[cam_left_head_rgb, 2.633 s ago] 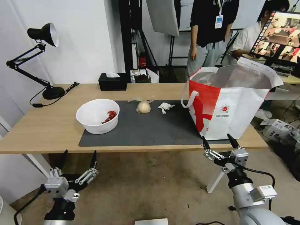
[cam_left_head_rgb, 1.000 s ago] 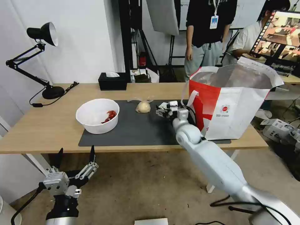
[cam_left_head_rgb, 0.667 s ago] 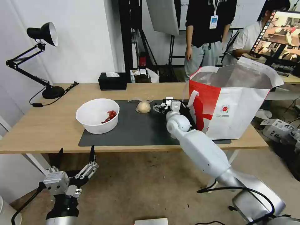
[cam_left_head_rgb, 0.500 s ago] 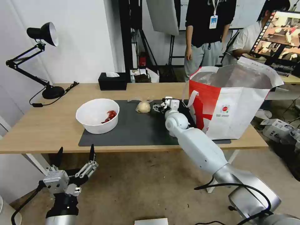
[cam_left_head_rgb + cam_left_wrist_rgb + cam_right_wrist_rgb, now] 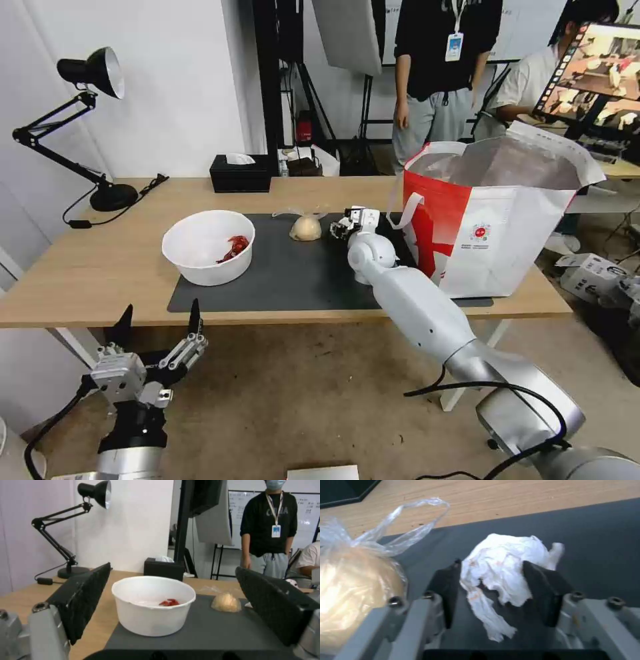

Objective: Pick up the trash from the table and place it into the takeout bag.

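The table (image 5: 100,280) is a long light-wood top that runs across the scene, with a dark grey mat (image 5: 293,280) lying on its middle. At the right end of the mat stands the takeout bag (image 5: 493,227), red and white, open at the top so its silver lining shows, with a white strap hanging on its left side. On the left part of the mat sits the white bowl (image 5: 208,248), upright, with red scraps (image 5: 235,247) in its bottom. A black desk lamp (image 5: 80,127) stands on the far left corner of the table, and a black tissue box (image 5: 241,173) rests at the far edge, behind the bowl.

The right arm reaches over the near edge of the table and across the mat, ending between the bowl and the takeout bag. Its right gripper (image 5: 491,590) is at the crumpled tissue (image 5: 506,565), which lies on the mat just left of the takeout bag. The two dark fingers stand on either side of the tissue and press against it, partly closed around it. Just left of the tissue, near the far edge of the mat, lies the clear bag (image 5: 356,580) with a beige lump inside, its knotted handles loose on the wood.

The left gripper (image 5: 157,325) is held up in front of the near left edge of the table, higher than its top, its fingers spread wide, holding nothing.
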